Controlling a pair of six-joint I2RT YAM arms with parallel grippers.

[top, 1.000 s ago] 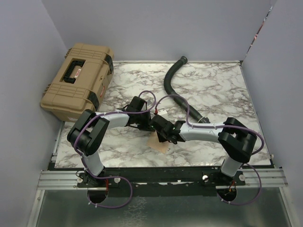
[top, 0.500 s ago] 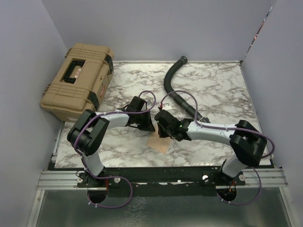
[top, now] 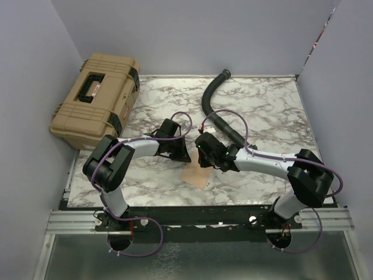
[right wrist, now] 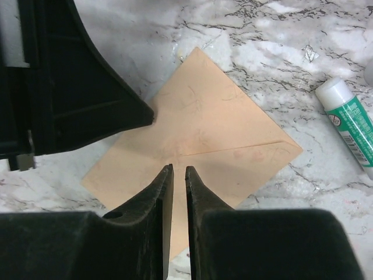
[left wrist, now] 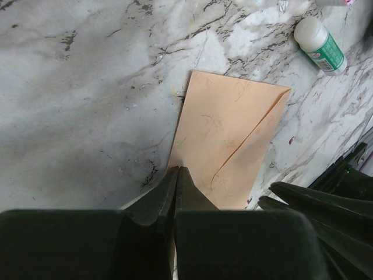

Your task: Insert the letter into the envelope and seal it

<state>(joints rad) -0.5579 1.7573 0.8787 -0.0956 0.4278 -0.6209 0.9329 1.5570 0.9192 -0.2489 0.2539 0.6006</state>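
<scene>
The kraft-brown envelope [top: 196,174] lies flat on the marble table, its pointed flap folded down over the body [right wrist: 215,128]. The letter is hidden from every view. My left gripper [left wrist: 178,169] is shut, and its tips rest on the envelope's [left wrist: 233,134] left edge. My right gripper [right wrist: 179,168] hovers over the flap's point. Its jaws stand a narrow gap apart with nothing between them. In the top view the two grippers meet over the envelope's far side, the left gripper [top: 185,157] next to the right gripper [top: 205,165].
A white and green glue stick [right wrist: 349,125] lies on the table just beyond the envelope; the left wrist view shows this glue stick [left wrist: 320,44] too. A tan tool case [top: 96,99] sits at the back left. A black hose [top: 215,105] curves across the back.
My right gripper has drawn back toward the far side of the envelope, uncovering more of it, and its jaws have narrowed. The left gripper has not moved.
</scene>
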